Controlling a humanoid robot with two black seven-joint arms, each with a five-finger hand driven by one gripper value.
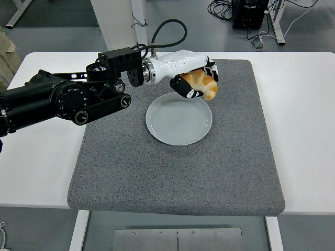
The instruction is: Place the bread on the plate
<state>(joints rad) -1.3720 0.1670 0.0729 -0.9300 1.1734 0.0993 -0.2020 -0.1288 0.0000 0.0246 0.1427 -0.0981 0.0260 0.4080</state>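
Plate [179, 121] lies bare; mat [230, 167] around it seemingly unobstructed.

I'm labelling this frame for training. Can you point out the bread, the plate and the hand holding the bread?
bread [204, 84], head view, its exposed golden crust.
plate [179, 119], head view, bare centre of the dish.
left hand [192, 76], head view, middle of the hand, wrapped around the bread.
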